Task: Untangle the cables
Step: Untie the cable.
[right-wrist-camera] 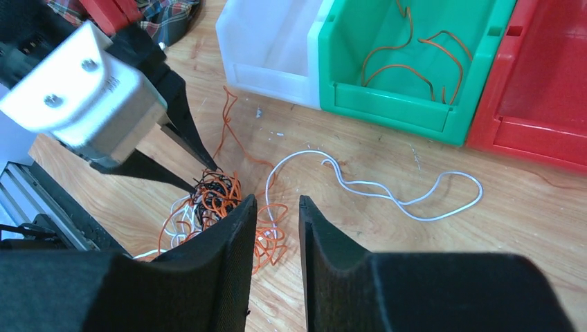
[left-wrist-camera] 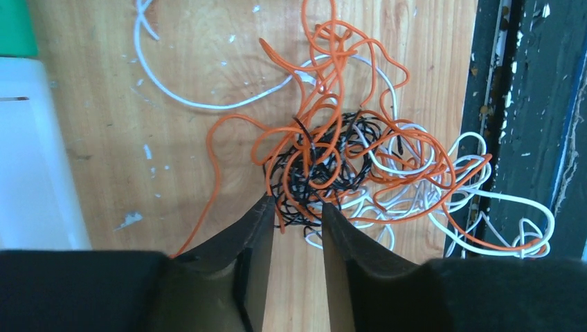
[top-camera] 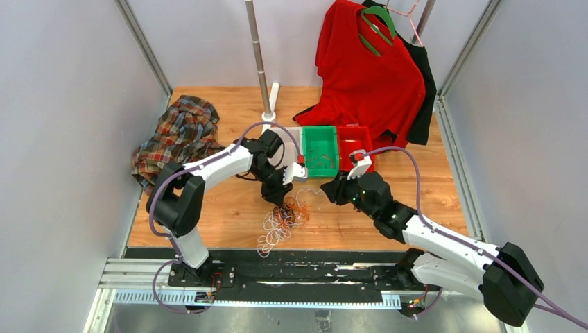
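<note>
The cables lie as one tangle [top-camera: 284, 215] of orange, black and white wire on the wooden table between the arms. In the left wrist view the black knot [left-wrist-camera: 325, 166] sits in the middle, with orange loops around it and white loops [left-wrist-camera: 484, 207] spilling over the table's front edge. My left gripper [left-wrist-camera: 296, 206] is open, its tips at the near rim of the black knot. It shows from above [top-camera: 283, 193] too. My right gripper [right-wrist-camera: 275, 200] is open and empty, above the table right of the tangle [right-wrist-camera: 214, 197]. A loose white cable [right-wrist-camera: 387, 197] runs out of the tangle to the right.
A white bin [right-wrist-camera: 270, 41], a green bin [right-wrist-camera: 415, 104] holding orange wires [right-wrist-camera: 408, 55] and a red bin [right-wrist-camera: 540, 124] stand in a row behind. A plaid shirt [top-camera: 180, 132] lies back left. A red shirt [top-camera: 367, 69] hangs back right beside a pole [top-camera: 258, 55].
</note>
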Action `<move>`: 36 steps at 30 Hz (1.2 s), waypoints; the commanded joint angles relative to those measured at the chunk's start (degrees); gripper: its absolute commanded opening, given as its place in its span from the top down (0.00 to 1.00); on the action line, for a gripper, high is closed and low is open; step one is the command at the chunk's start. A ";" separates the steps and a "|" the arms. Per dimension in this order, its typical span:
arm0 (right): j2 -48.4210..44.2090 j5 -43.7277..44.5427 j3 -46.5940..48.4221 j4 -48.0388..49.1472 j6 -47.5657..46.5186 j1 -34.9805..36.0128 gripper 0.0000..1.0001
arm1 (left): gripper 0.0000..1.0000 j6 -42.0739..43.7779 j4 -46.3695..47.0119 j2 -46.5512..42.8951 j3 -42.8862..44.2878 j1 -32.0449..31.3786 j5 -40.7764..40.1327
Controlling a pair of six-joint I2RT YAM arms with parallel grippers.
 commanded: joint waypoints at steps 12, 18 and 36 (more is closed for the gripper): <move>-4.92 1.15 -0.30 -1.87 -0.58 0.76 0.82 | 0.99 -4.23 2.03 -7.19 -0.15 -1.92 -7.06; -2.00 -2.48 1.41 1.97 -0.77 1.56 0.77 | 0.99 -7.35 -4.05 -16.36 3.14 -1.92 -8.00; 13.94 0.51 14.31 14.99 -11.11 15.34 0.37 | 0.99 -17.93 -13.18 -26.21 15.20 -3.29 -6.33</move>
